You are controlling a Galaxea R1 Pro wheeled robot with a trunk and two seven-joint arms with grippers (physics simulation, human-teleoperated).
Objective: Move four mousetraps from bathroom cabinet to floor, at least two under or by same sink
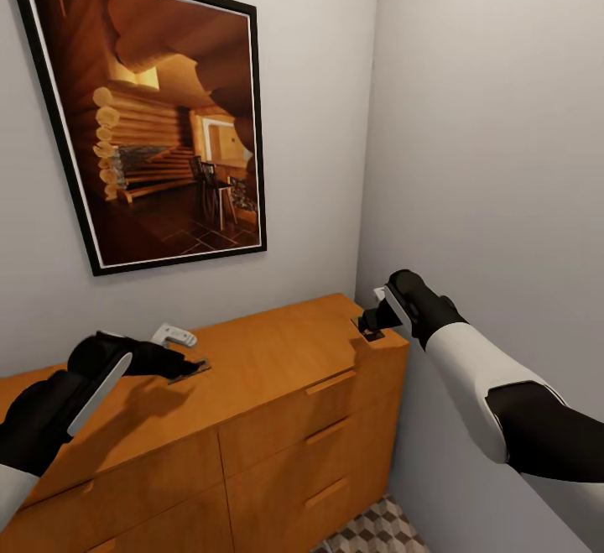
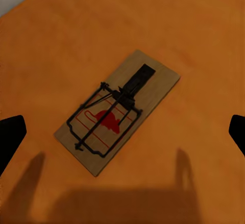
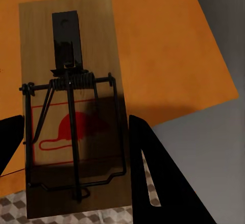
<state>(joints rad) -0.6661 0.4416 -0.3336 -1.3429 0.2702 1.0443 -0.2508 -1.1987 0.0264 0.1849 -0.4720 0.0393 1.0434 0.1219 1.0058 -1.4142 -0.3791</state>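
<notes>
Left gripper (image 1: 195,365) spread, above mousetrap (image 2: 118,111) flat on cabinet (image 1: 277,352) top, long axis diagonal between fingers; right gripper (image 1: 370,324) pinching second mousetrap (image 3: 74,106) at cabinet's far corner

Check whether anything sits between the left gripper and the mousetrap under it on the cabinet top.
Nothing visible does. In the left wrist view the mousetrap lies flat on the bare cabinet top, and the left gripper has open jaws straddling it with only shadow between. The white object behind is part of the gripper itself, off the approach path.
</notes>
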